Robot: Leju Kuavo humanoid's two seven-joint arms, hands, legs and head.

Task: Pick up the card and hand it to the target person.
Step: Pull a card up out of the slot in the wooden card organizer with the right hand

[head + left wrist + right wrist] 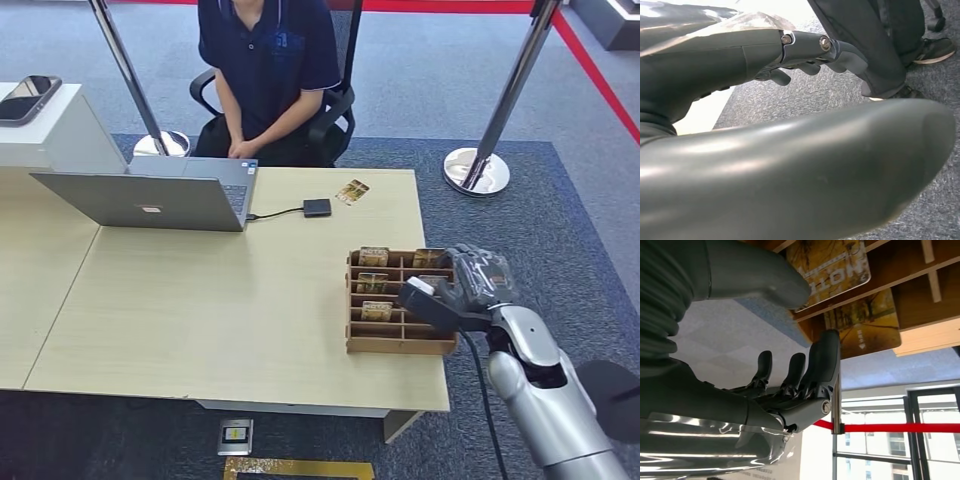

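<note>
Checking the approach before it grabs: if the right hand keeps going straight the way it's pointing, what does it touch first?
Most likely the yellow card standing in the wooden card rack: in the right wrist view the right hand has its fingertips just short of that card, though depth is uncertain.

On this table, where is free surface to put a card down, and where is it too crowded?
The widest bare patch of the table lies between the laptop and the wooden card rack, reaching to the near edge. A smaller patch lies beyond the rack, near the black box and loose card. It is crowded at the rack, where the right hand hovers.
</note>
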